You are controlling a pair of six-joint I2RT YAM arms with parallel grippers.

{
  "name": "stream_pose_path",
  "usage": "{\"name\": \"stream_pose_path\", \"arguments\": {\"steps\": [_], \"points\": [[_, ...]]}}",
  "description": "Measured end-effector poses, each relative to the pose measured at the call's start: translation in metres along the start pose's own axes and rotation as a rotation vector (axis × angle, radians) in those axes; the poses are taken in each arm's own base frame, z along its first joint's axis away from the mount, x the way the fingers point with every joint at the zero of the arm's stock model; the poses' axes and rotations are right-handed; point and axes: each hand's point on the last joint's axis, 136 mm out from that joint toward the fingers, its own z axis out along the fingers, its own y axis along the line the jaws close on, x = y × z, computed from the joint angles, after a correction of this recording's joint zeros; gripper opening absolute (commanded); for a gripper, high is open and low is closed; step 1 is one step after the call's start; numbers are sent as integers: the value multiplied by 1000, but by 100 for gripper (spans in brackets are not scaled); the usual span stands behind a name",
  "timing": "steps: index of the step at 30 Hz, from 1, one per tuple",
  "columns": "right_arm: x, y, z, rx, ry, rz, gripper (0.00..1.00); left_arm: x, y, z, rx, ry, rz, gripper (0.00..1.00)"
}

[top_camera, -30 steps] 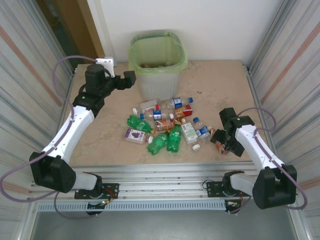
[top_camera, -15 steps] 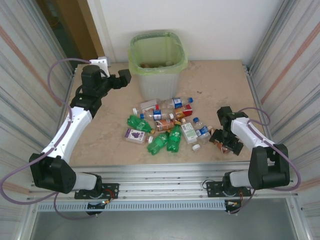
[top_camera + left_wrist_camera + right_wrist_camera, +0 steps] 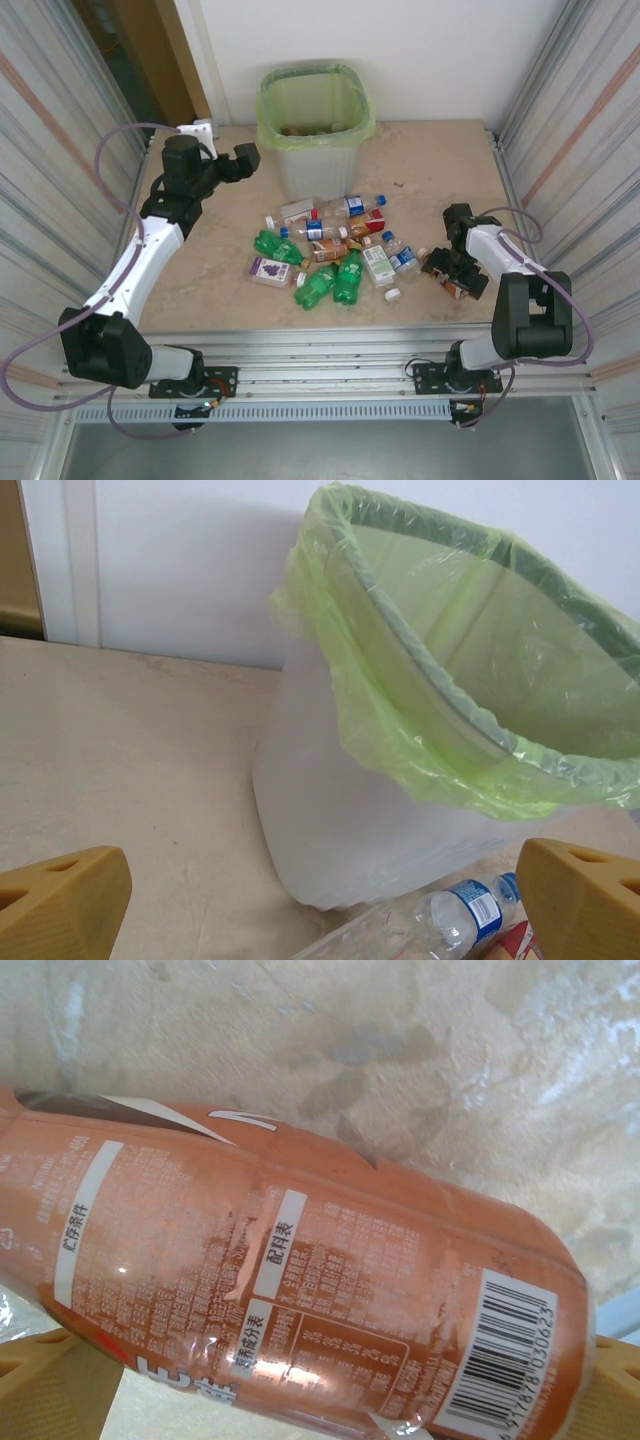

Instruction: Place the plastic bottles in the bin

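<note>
"贮存条件" and "配料表" on orange bottle [image 3: 300,1280]

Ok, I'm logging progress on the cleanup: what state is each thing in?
bin: upright, bag-lined, open-topped.
plastic bottles: lying loose on the table, outside the bin.
left gripper: open, empty.
right gripper: open, over the orange-labelled bottle.
orange-labelled bottle: lying flat on the table, ungripped.

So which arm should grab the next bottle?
Probably right. The right gripper is open, low over an orange-labelled bottle, a finger on each side. The left gripper is open too, but beside the bin, away from the pile of bottles.
</note>
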Motion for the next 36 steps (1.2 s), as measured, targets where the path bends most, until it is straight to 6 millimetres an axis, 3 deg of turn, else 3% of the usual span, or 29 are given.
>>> {"name": "stream_pose_path", "arguments": {"steps": [17,28,36], "points": [[-12,15,8,-57,12,-9,81,0,3,0,-6,-1,-11,99],[-16,24,18,-76,40,-14,95,0,2,0,1,2,-12,99],[-47,33,16,-85,17,-6,98,0,2,0,0,1,-13,99]]}}
